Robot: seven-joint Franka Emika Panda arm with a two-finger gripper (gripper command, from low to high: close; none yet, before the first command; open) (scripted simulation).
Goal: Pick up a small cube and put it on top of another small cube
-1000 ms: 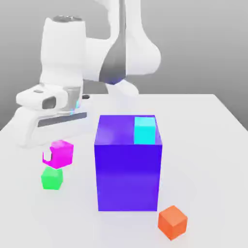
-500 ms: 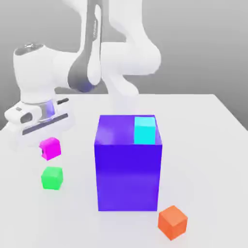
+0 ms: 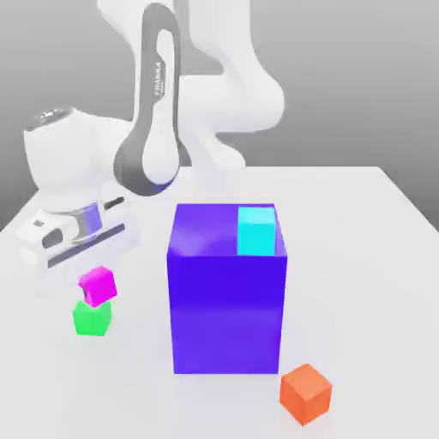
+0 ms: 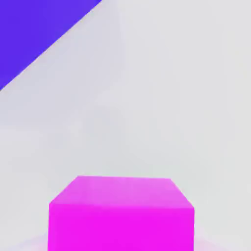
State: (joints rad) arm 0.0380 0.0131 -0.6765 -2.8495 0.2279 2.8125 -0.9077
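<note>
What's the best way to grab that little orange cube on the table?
Probably from straight above, pinching two opposite upright faces of the orange cube. It sits flat, so those faces should suit two fingers; it's turned cornerwise to the exterior view, so the grip should turn too.

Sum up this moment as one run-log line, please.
magenta cube: held in jaws, tilted | green cube: on table, magenta overlapping it in view | contact: cannot tell | release: not yet

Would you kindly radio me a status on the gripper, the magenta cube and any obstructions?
Jaws shut on magenta cube. Cube tilted, by green cube. Blue block beside, apparently not obstructing.
</note>
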